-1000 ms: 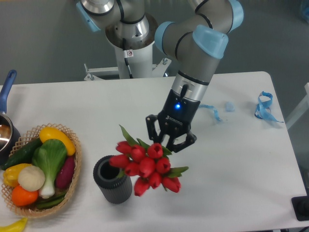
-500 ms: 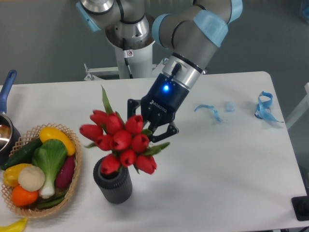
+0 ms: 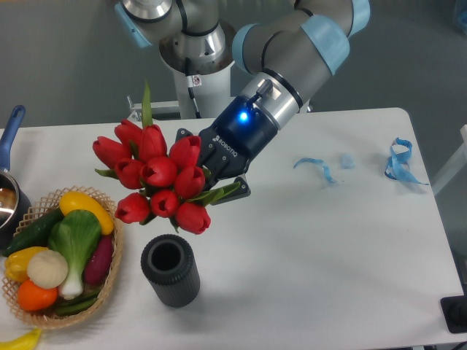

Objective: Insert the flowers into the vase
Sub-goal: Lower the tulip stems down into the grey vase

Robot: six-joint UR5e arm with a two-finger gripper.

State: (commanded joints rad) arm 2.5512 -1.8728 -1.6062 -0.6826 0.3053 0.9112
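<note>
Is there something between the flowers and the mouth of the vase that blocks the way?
Nothing visible does. The flowers, held by the gripper, hang above the vase, and its round mouth is open and uncovered. The basket of vegetables stands to the side.

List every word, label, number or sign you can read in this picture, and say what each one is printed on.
"ROBOTIQ", in white letters on the black body of the pincer, just behind the flowers.
A small white label with a red mark on the robot's base column: too small to read.
No other text is visible.
</note>
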